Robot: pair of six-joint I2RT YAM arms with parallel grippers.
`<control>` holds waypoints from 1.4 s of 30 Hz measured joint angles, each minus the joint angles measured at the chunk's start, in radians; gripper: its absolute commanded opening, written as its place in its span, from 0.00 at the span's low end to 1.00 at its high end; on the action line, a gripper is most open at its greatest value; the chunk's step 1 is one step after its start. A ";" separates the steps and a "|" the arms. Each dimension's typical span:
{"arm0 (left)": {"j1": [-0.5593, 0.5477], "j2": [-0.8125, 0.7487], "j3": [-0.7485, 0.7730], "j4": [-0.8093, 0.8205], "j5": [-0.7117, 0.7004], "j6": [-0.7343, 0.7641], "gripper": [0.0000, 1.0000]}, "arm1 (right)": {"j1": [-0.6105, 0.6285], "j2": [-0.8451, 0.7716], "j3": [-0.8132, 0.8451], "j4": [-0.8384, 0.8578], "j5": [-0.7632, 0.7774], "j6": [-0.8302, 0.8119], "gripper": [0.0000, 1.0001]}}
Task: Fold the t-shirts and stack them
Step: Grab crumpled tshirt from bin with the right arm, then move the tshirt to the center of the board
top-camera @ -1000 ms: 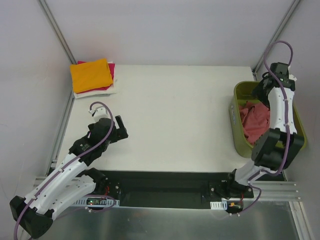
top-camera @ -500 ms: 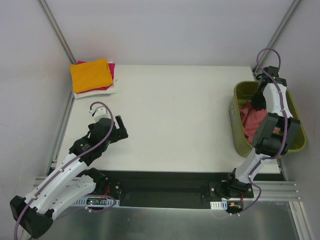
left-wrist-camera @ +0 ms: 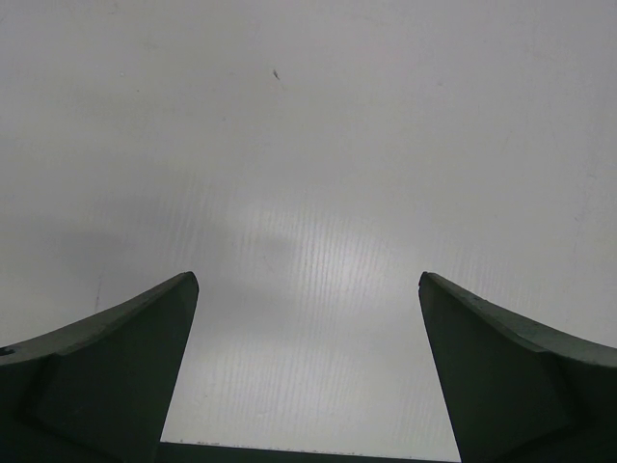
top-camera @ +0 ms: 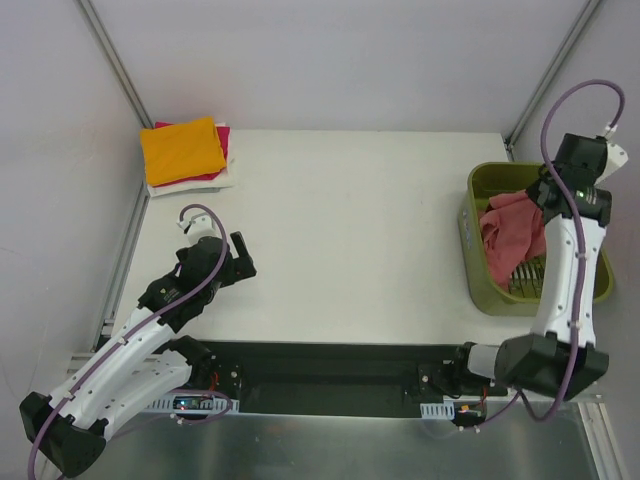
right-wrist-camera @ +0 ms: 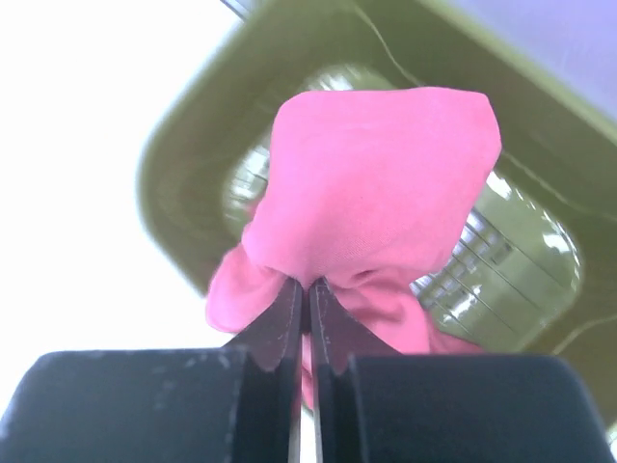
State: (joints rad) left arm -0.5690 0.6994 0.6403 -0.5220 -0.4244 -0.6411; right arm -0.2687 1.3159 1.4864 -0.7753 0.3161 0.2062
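A salmon-red t-shirt (top-camera: 512, 232) hangs bunched over the olive-green basket (top-camera: 468, 232) at the table's right edge. My right gripper (top-camera: 549, 200) is above the basket, shut on a pinch of this shirt's cloth. In the right wrist view the fingertips (right-wrist-camera: 293, 301) are pressed together on a fold of the pink-looking t-shirt (right-wrist-camera: 376, 193), and the basket (right-wrist-camera: 188, 164) lies below it. A stack of folded t-shirts sits at the far left corner: orange (top-camera: 182, 148) on top, magenta (top-camera: 223, 140) and white (top-camera: 192, 184) beneath. My left gripper (top-camera: 243, 256) stands open over bare table (left-wrist-camera: 308, 193), holding nothing.
Metal frame posts run along both sides of the table, and the right one (top-camera: 545, 75) stands close behind the basket. The basket's slatted bottom (top-camera: 527, 280) shows under the lifted cloth. A dark gap borders the table's near edge (top-camera: 330, 355).
The right gripper has closed on the salmon-red shirt inside the basket and risen, drawing the cloth up. The left arm has not moved.
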 measured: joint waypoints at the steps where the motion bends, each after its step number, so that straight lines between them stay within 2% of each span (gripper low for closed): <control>1: 0.000 0.000 0.000 0.000 0.000 0.000 0.99 | 0.003 -0.053 0.001 0.009 -0.010 -0.003 0.01; 5: 0.000 0.000 0.000 0.000 0.000 0.000 0.99 | 0.060 -0.183 0.063 0.023 -0.061 -0.034 0.01; 9: 0.000 0.000 0.000 0.000 0.000 0.000 0.99 | 0.180 -0.199 0.188 0.039 -0.158 -0.085 0.01; 15: 0.000 0.000 0.000 0.000 0.001 0.000 0.99 | 0.432 -0.142 0.430 0.029 -0.378 -0.153 0.01; 19: 0.000 0.000 0.000 0.000 0.001 0.000 0.99 | 0.646 -0.080 0.545 0.041 -0.491 -0.196 0.01; 24: 0.000 0.000 0.000 0.000 0.000 0.000 0.99 | 0.872 -0.008 0.554 0.045 -0.584 -0.237 0.01; 27: 0.000 0.000 0.000 0.000 0.000 0.000 0.99 | 0.909 0.023 0.501 0.071 -0.621 -0.238 0.01; 31: 0.000 -0.001 0.000 0.000 0.000 -0.001 0.99 | 0.915 0.005 0.286 0.153 -0.571 -0.237 0.01; 32: 0.000 -0.002 0.000 0.000 0.000 -0.001 0.99 | 0.916 -0.001 0.229 0.167 -0.540 -0.237 0.04; 33: 0.000 -0.003 -0.002 0.000 0.000 -0.002 0.99 | 0.916 -0.006 0.154 0.181 -0.500 -0.237 0.12; 34: 0.000 -0.004 -0.002 -0.001 0.000 -0.002 0.99 | 0.916 -0.008 0.077 0.195 -0.448 -0.237 0.38; 35: 0.000 -0.004 -0.002 0.000 0.000 -0.003 0.99 | 0.914 -0.009 -0.003 0.204 -0.396 -0.234 0.52; 36: 0.000 -0.004 -0.002 0.000 0.000 -0.003 0.99 | 0.914 -0.003 -0.060 0.202 -0.360 -0.225 0.61; 38: 0.000 -0.002 -0.002 0.000 0.000 -0.003 0.99 | 0.909 0.034 -0.155 0.188 -0.283 -0.221 0.71; 39: 0.000 0.003 -0.002 0.000 0.000 -0.003 0.99 | 0.908 0.070 -0.178 0.172 -0.245 -0.217 0.73; 42: 0.000 0.023 -0.002 0.000 0.007 -0.003 0.99 | 0.907 0.175 -0.201 0.140 -0.163 -0.196 0.86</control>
State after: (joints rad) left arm -0.5690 0.7227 0.6388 -0.5220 -0.4175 -0.6445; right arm 0.6384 1.4906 1.2854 -0.6357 0.1528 0.0101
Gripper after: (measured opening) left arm 0.993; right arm 0.755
